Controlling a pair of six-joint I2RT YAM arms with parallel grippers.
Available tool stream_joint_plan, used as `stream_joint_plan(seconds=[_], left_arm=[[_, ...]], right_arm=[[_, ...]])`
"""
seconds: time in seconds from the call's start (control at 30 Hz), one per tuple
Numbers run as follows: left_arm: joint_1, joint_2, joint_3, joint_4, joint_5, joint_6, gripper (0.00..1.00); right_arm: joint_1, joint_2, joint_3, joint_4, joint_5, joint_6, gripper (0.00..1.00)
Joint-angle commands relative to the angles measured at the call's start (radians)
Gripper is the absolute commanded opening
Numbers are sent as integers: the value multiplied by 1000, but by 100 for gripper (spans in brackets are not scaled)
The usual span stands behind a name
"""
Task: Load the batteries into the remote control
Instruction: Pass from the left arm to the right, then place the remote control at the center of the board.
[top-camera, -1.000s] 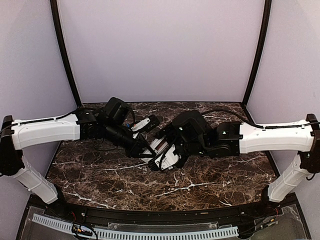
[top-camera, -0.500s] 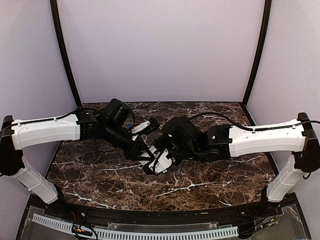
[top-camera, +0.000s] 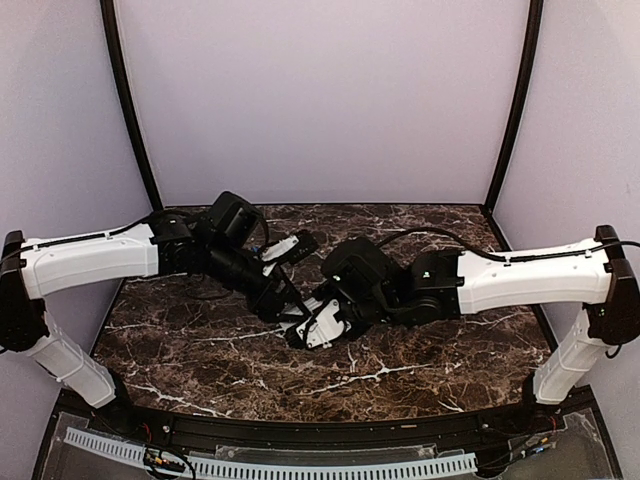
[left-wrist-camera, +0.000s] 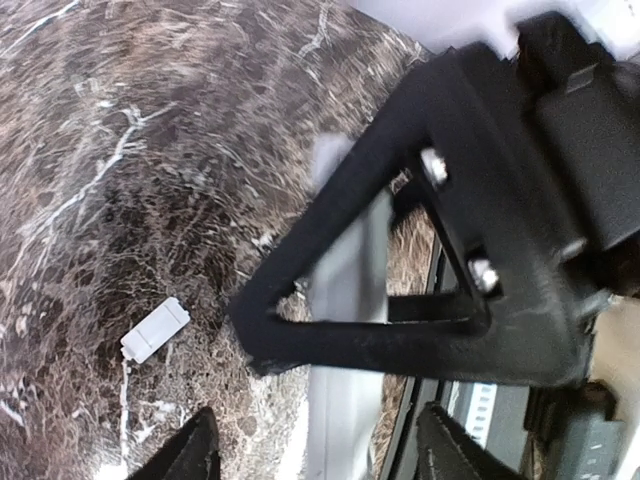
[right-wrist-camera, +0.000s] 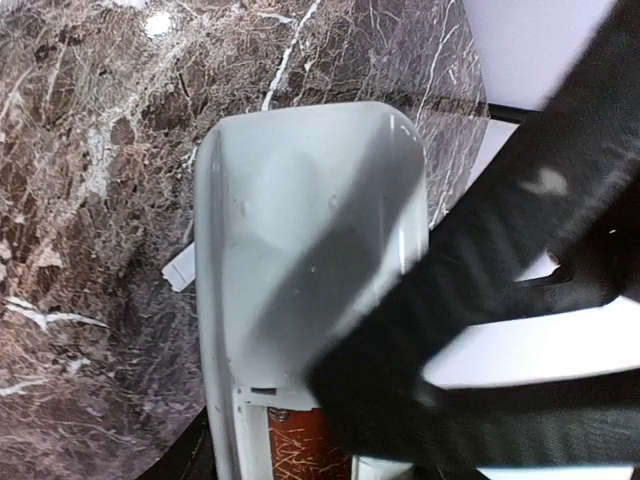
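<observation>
**Remote control held mid-table between both grippers, one cell seated**

Nearest you, in the right wrist view, the white rectangular plastic remote control (right-wrist-camera: 300, 230) fills the middle of the frame with its back to the camera. Its compartment is uncovered at the bottom edge, and the orange-red cylindrical cell (right-wrist-camera: 300, 448) lies inside. No bluish cell shows in any view, so judge the job about half done, with the second cell and the cover still to go. Your right gripper (top-camera: 322, 324) looks clamped on the remote control. Your left gripper (left-wrist-camera: 325, 455) stands open, its fingertips either side of the handset without touching it. Only the left wrist view shows clearly, at lower left, a small white plastic tab (left-wrist-camera: 155, 329) lying on the dark brown marble table (top-camera: 200, 350); it is probably the cover. The overhead view adds only where the grippers meet, at the centre of the frame.
</observation>
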Motion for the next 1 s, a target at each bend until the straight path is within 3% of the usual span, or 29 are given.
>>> stream_joint_plan(seconds=[0.0, 0.1, 0.43, 0.73, 0.97], left_arm=[[34, -47, 53, -22, -29, 8, 72], [61, -77, 53, -3, -37, -11, 79], [219, -116, -29, 122, -182, -220, 80], [260, -120, -64, 140, -243, -240, 79], [265, -109, -67, 144, -251, -229, 79]], right_arm=[[1, 4, -10, -91, -45, 279, 22], [1, 8, -59, -90, -89, 400, 22], [-29, 106, -194, 24, -354, 781, 22], [-76, 213, -148, -51, -469, 858, 27], [-77, 303, -64, -186, -464, 869, 45]])
